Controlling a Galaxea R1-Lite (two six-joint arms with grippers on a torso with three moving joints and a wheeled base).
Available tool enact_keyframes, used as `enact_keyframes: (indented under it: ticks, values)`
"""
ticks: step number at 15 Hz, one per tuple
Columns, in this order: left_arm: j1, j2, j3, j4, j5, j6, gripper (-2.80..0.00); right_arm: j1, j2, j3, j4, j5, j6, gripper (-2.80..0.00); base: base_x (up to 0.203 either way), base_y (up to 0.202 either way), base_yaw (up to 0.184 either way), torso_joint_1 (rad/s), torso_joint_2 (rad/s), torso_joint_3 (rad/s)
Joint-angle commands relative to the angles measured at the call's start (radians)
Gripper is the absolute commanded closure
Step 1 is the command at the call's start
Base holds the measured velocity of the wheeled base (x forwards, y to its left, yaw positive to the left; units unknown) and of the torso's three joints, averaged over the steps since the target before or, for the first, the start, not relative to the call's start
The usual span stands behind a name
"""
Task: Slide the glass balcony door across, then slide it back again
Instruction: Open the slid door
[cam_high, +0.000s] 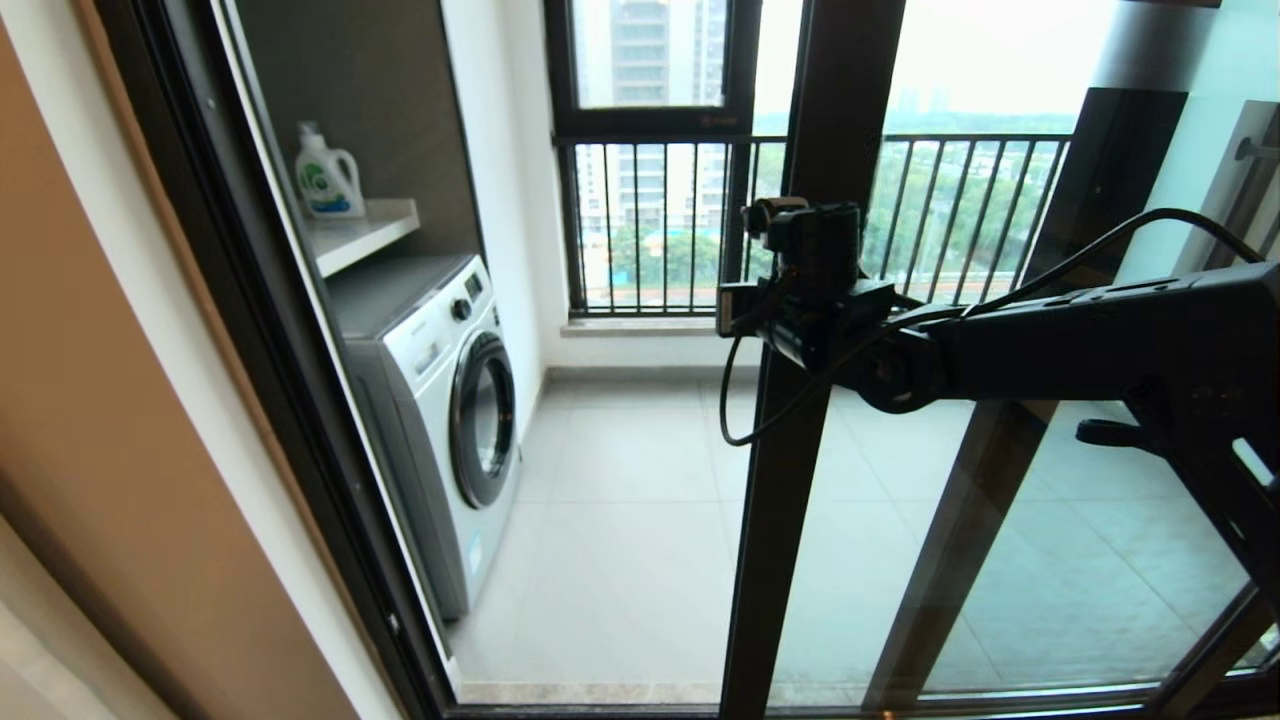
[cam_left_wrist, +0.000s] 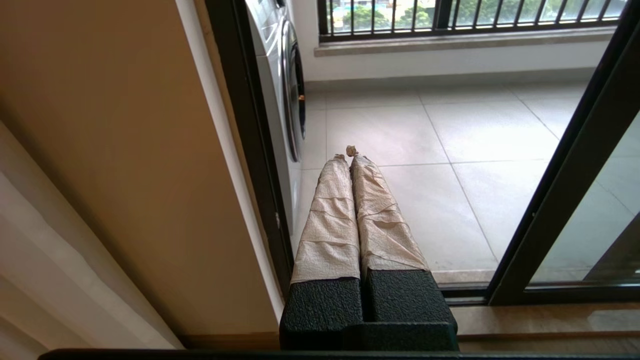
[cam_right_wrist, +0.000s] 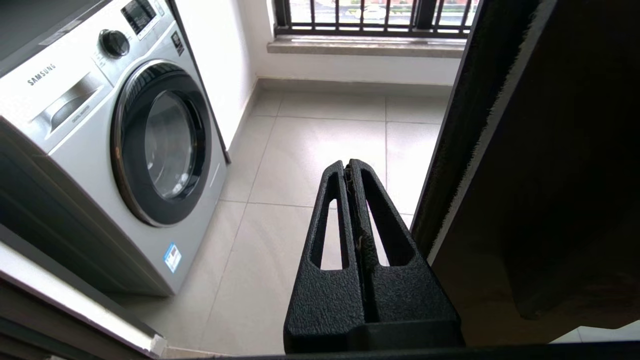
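While the right gripper (cam_right_wrist: 350, 167), its 2 fingers clenched on nothing, sat just left of the glass balcony door (cam_high: 790, 480) with its upright at mid-scene, you needed flat, steady sideways pressure on that edge, the left gripper (cam_left_wrist: 350, 155) parked, likewise clenched.

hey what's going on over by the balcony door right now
The robot is working the glass balcony door. Its right arm reaches across to the door's upright frame edge, and the right gripper, fingers shut and empty, sits just beside that edge. The door stands partway across, leaving the doorway open onto the balcony, where a washing machine stands at the left. The left gripper, also shut, hangs low by the doorway's left side, idle.
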Motion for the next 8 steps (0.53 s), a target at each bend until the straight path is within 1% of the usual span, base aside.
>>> enact_keyframes:
  ticks: [1, 8]
  values:
    - [0.000, 0.002, 0.000, 0.000, 0.000, 0.001, 0.00, -0.008, -0.011, 0.020, -0.013, -0.001, 0.000, 0.00, 0.000, 0.000, 0.000, 0.000, 0.00, 0.000]
    - [0.000, 0.002, 0.000, 0.000, 0.000, 0.001, 0.00, -0.059, -0.036, 0.081, -0.055, -0.001, -0.002, 0.00, 0.000, 0.000, 0.000, 0.000, 0.00, 0.000]
